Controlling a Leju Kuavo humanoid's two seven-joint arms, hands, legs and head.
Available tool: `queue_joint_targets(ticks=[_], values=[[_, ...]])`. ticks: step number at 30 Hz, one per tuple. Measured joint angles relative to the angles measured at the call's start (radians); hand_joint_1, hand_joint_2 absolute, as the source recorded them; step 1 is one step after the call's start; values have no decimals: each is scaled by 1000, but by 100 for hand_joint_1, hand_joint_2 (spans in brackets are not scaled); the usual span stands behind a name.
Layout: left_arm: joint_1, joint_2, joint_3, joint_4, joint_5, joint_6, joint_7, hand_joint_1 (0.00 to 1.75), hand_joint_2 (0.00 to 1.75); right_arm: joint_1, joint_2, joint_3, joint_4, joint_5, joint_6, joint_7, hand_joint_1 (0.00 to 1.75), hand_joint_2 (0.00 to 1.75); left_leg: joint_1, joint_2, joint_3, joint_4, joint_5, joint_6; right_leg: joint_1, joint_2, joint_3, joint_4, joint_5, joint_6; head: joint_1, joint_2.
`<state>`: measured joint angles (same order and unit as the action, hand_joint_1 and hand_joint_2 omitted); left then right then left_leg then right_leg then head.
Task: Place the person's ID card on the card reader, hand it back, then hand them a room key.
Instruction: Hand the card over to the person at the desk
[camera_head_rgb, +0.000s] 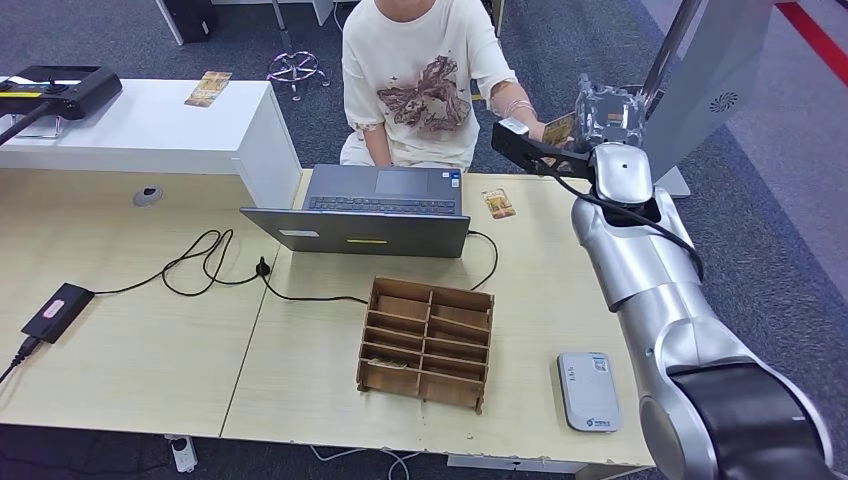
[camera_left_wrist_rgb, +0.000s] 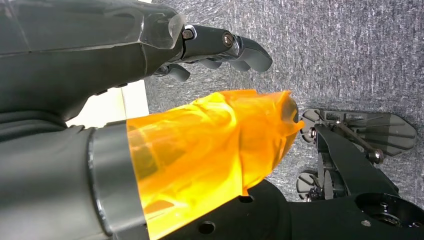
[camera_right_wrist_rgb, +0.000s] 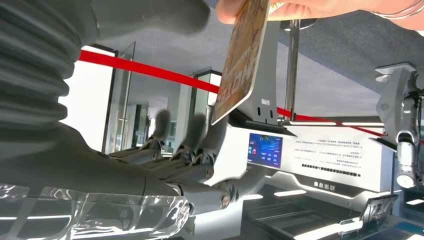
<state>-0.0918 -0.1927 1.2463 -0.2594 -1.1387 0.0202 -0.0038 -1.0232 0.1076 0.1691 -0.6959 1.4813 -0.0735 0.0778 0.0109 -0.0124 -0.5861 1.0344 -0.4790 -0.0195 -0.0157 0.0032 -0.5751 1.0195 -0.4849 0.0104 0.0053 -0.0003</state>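
Note:
My right hand (camera_head_rgb: 606, 116) is raised past the table's far right corner, in front of the seated person (camera_head_rgb: 420, 80). The person's hand (camera_head_rgb: 528, 124) holds a brown patterned card (camera_head_rgb: 558, 128) up against it. In the right wrist view the card (camera_right_wrist_rgb: 242, 65) stands between my thumb and my straight fingers (camera_right_wrist_rgb: 190, 150), with the person's fingertips (camera_right_wrist_rgb: 300, 7) pinching its far end. My fingers are not closed on it. The grey card reader (camera_head_rgb: 588, 390) lies at the table's near right. Another card (camera_head_rgb: 498, 203) lies beside the laptop. My left hand (camera_left_wrist_rgb: 200, 55) hangs over the carpet, holding nothing.
An open laptop (camera_head_rgb: 370, 210) sits at the far middle of the table (camera_head_rgb: 130, 350), with a wooden compartment box (camera_head_rgb: 427, 342) in front of it. Cables and a black adapter (camera_head_rgb: 57, 311) lie at the left. A white counter (camera_head_rgb: 150, 125) bears a third card (camera_head_rgb: 208, 88).

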Motion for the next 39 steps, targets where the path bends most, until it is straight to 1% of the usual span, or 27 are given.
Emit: queue_joint_targets(ticks=[17, 39], values=[[0, -5, 1, 0, 11, 1, -5, 0, 0, -2, 5, -11, 8, 23, 0, 24, 0, 175, 0, 0, 0, 0, 0, 0, 0, 0, 0, 0, 0, 0, 0, 0], [0, -6, 3, 0, 15, 4, -8, 0, 0, -6, 8, -31, 22, 27, -6, 22, 0, 175, 0, 0, 0, 0, 0, 0, 0, 0, 0, 0, 0, 0, 0, 0]])
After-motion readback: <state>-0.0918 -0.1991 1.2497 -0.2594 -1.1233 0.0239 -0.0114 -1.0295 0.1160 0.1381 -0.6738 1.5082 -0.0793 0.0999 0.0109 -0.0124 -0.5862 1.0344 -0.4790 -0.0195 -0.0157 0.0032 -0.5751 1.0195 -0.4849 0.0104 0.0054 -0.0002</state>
